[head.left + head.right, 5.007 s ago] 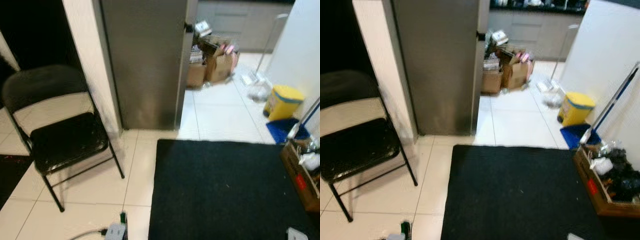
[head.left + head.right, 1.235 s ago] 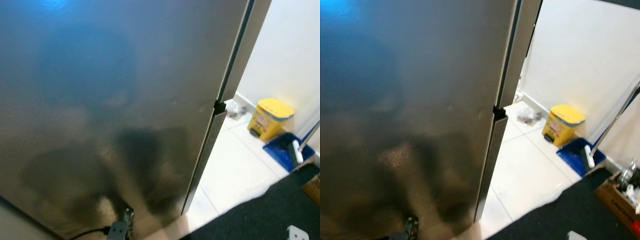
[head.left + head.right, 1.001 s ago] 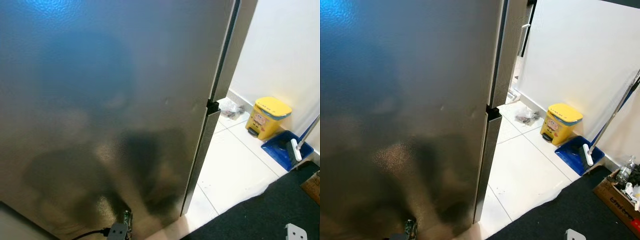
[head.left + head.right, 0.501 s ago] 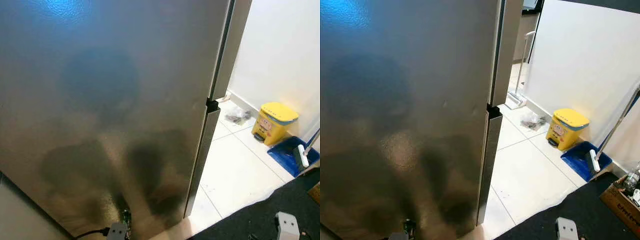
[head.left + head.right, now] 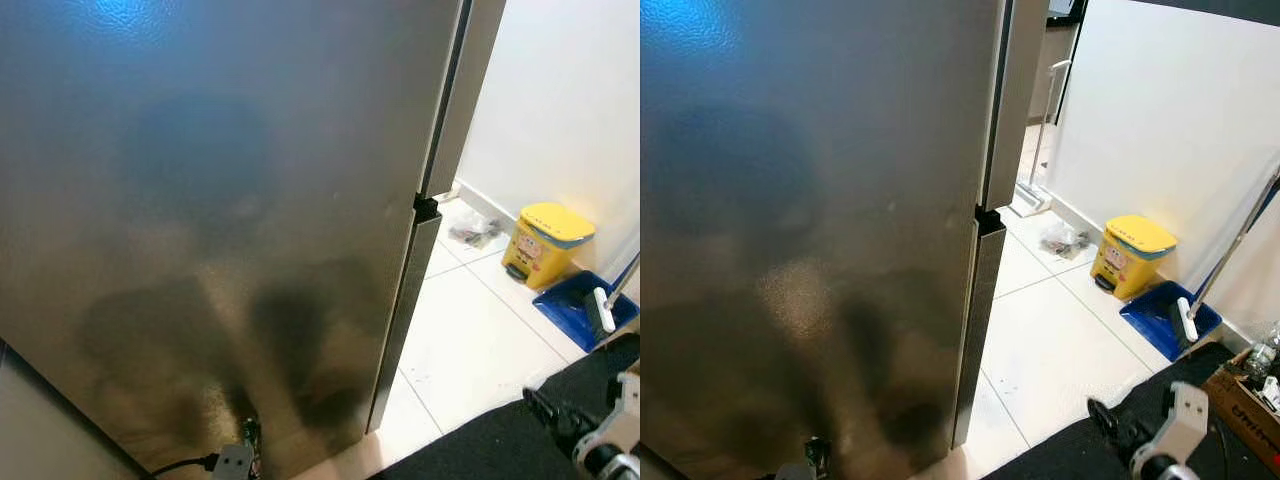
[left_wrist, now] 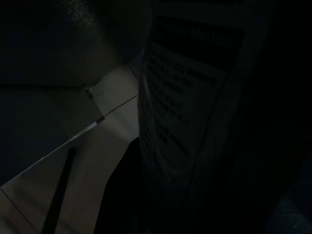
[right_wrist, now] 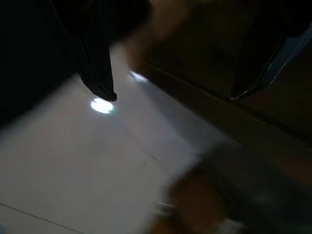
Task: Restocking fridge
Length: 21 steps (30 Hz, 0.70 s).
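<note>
Facing the closed fridge [image 5: 230, 220], right claw [image 5: 1110, 420] low beside it.

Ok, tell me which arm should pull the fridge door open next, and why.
Right, probably. The right gripper is low near the fridge, open and empty in its wrist view. The left wrist view shows a labelled container close between that gripper's fingers, so that arm looks occupied.
</note>
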Motion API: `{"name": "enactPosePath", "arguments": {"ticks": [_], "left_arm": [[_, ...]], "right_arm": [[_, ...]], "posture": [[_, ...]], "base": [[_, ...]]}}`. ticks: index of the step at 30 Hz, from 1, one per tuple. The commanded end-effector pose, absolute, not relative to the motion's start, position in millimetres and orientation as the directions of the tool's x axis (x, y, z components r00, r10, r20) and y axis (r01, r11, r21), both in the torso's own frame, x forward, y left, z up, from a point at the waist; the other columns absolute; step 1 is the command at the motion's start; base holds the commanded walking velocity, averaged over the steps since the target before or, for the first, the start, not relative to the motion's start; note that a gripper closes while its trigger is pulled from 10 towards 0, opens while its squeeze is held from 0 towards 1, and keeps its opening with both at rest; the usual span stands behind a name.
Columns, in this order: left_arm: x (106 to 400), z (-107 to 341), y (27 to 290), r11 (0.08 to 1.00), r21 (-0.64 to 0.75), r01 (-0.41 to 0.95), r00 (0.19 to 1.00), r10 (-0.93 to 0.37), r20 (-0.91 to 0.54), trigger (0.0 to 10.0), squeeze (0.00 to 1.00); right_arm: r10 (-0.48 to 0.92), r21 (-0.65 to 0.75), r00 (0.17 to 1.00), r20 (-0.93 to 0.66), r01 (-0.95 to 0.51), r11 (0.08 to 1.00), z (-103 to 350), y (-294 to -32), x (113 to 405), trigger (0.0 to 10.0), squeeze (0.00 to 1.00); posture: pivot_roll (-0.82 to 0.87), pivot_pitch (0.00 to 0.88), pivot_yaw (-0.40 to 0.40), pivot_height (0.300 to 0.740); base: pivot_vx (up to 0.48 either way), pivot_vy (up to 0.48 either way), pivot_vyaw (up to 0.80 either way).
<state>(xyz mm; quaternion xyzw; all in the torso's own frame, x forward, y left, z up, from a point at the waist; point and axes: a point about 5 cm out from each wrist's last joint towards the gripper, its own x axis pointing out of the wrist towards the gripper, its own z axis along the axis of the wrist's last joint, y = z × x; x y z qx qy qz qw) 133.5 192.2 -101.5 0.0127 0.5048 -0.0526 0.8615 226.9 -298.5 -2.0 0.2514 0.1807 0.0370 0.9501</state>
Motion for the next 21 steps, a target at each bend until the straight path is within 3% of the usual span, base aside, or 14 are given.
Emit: {"name": "enactPosePath", "arguments": {"ticks": [1,3,7,14,15,16,17,21], "left_arm": [[126,-105,189,0.993,-0.041,0.107,0.461,-0.086,-0.883,10.0,0.00],[126,-105,189,0.994,-0.041,0.104,0.462,-0.085,-0.883,10.0,0.00],[125,-105,190,0.994,-0.039,0.106,0.460,-0.084,-0.884,10.0,0.00],[114,-107,195,0.992,-0.032,0.124,0.440,-0.084,-0.894,10.0,0.00],[111,-107,197,0.992,-0.030,0.126,0.436,-0.082,-0.896,10.0,0.00],[109,-108,199,0.991,-0.028,0.128,0.433,-0.081,-0.898,10.0,0.00],[105,-108,201,0.991,-0.025,0.132,0.427,-0.079,-0.901,10.0,0.00],[92,-109,210,0.990,-0.012,0.140,0.405,-0.069,-0.912,10.0,0.00]], "right_arm": [[0.261,0.511,0.933,-0.247,-0.103,0.854,11,-294,239,10.0,1.00],[0.342,0.498,0.922,-0.179,-0.215,0.840,23,-283,254,10.0,1.00],[0.367,0.467,0.921,-0.131,-0.269,0.842,34,-276,269,10.0,1.00],[0.288,0.393,0.951,-0.117,-0.221,0.892,51,-260,299,10.0,1.00],[0.289,0.393,0.952,-0.104,-0.228,0.891,54,-256,304,10.0,0.90],[0.294,0.396,0.951,-0.094,-0.235,0.888,57,-253,307,10.0,0.90],[0.300,0.391,0.950,-0.090,-0.243,0.888,60,-248,312,10.0,0.00],[0.317,0.332,0.943,-0.098,-0.270,0.904,70,-234,327,10.0,0.00]], "posture": [[-0.03,0.000,-0.037,0.740],[-0.02,0.000,-0.038,0.740],[-0.02,0.000,-0.029,0.740],[-0.02,0.000,-0.007,0.740],[-0.02,0.000,-0.002,0.740],[-0.01,0.000,0.002,0.740],[-0.01,0.000,0.009,0.740],[-0.01,0.000,0.018,0.740]], "base": [[0.000,0.000,0.00],[0.000,0.000,0.00],[0.000,0.000,0.00],[0.000,0.000,0.00],[0.000,0.000,0.00],[0.000,0.000,0.00],[0.000,0.000,0.00],[0.000,0.000,0.00]]}}
